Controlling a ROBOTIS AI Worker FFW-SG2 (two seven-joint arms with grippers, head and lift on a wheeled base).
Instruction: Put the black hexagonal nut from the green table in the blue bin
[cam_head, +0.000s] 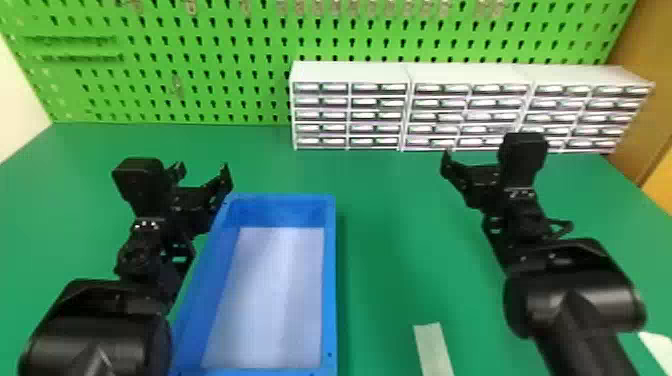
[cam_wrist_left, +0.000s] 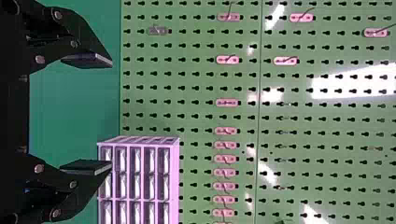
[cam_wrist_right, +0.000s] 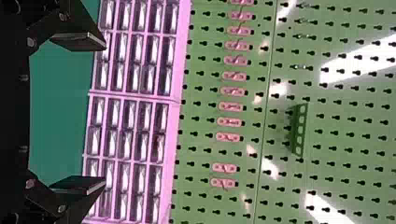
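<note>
Looking down at the green table (cam_head: 390, 215), we've got both grippers wide open. In the left wrist view, the left gripper's (cam_head: 204, 170) two flat black fingers (cam_wrist_left: 88, 59) stand well apart, and the right wrist view has the right gripper's (cam_head: 475, 177) pair (cam_wrist_right: 79, 41) spread about the same way, so we aren't gripping anything with either.

As for the black hexagonal nut, honestly, we can't tell where it is, so we can't say how it lies relative to either gripper.

The blue bin (cam_head: 331, 275) sits between our two arms, closer to the left one, with its pale bottom facing up at us. Our left gripper is up by the bin's far left corner, one finger lined up with the rim there; touching or just above, we can't tell. The right gripper is off to the bin's right, well apart from it.

Around all that: white drawer cabinets (cam_head: 350, 71) along the back, a green pegboard (cam_head: 200, 47) behind them, and a pale strip (cam_head: 432, 345) on the table, nearer us, between the bin and our right arm.
</note>
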